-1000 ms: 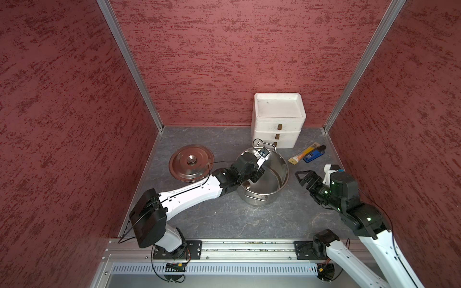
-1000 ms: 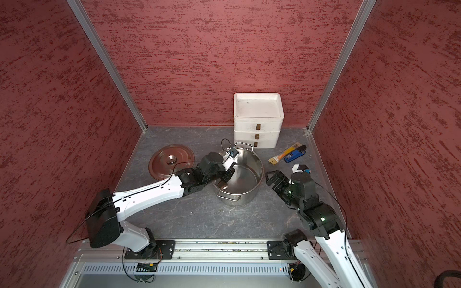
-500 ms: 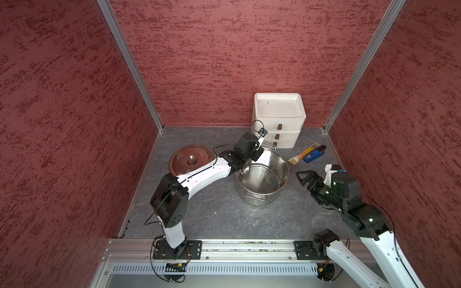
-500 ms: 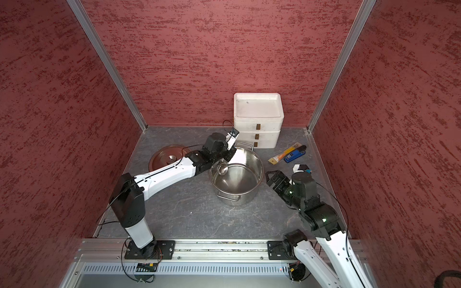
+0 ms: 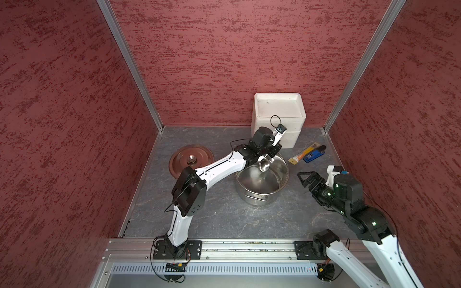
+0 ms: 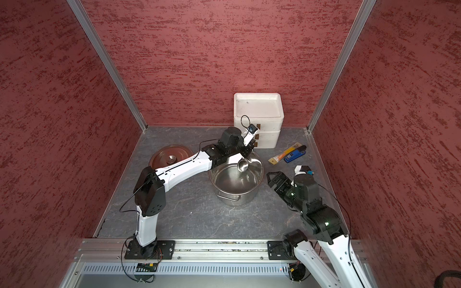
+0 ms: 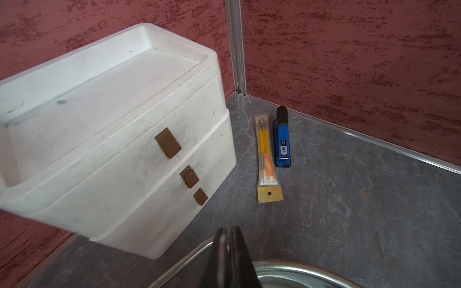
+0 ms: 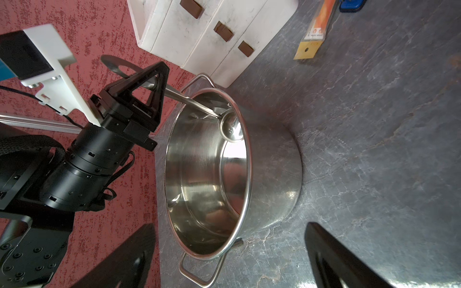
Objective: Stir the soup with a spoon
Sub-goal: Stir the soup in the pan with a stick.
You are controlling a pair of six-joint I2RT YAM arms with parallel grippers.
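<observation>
My left gripper [image 5: 273, 150] is shut on the handle of the long silver spoon [image 8: 189, 101], above the far rim of the steel pot [image 5: 257, 198]. The spoon slants down and its small round bowl [image 5: 265, 165] hangs at about rim height over the pot's far side. No soup shows; the pot's inside [image 8: 199, 174] is bare and shiny. In the left wrist view my fingertips [image 7: 229, 230] are pressed together over the pot's rim [image 7: 299, 270]. My right gripper [image 5: 305, 178] stands open on the pot's right, apart from it, with nothing between its fingers [image 8: 119, 259].
The round lid [image 5: 191, 159] lies flat to the left of the pot. A white drawer box [image 5: 278, 117] stands against the back wall just behind my left gripper. An orange packet [image 5: 303, 155] and a blue-and-black tool [image 5: 313, 155] lie at the back right.
My left arm has swung from over the pot's left side back toward its far rim, carrying the spoon; its elbow has swung right and back. The right arm has stayed put.
</observation>
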